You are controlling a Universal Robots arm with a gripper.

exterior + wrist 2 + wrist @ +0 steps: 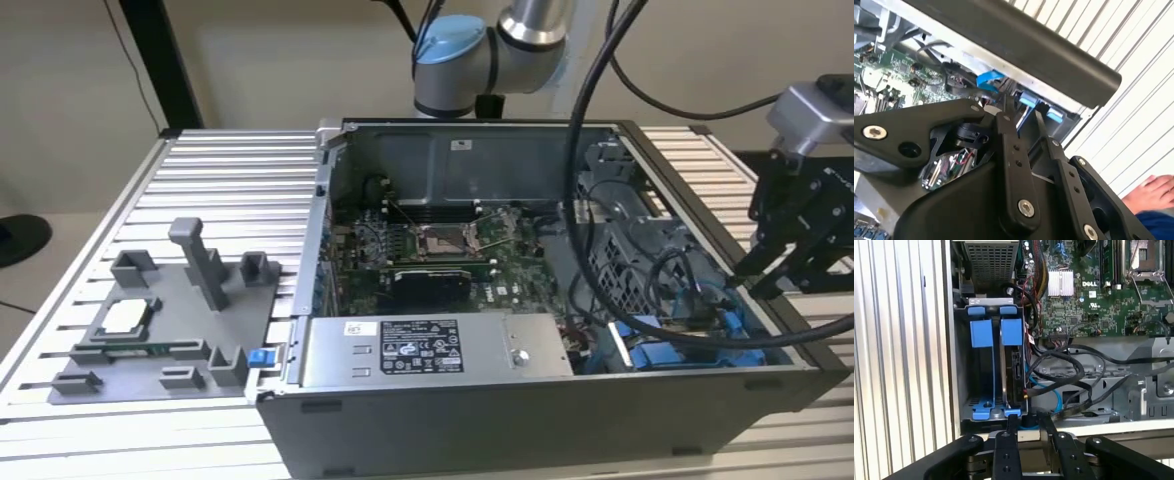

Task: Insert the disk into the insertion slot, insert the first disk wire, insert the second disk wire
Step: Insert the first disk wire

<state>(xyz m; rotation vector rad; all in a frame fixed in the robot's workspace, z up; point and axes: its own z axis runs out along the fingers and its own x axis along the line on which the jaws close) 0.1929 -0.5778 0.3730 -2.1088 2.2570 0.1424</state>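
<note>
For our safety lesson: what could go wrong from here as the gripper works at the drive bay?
The black gripper sits close to the grey metal case rim; descending, it might strike it. Loose black cables loop beside the blue-railed drive bay and could snag. A person's hand rests near the gripper; contact is possible.

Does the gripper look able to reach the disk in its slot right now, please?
Probably yes: the gripper sits at the open edge of the insertion slot, right by the disk.
</note>
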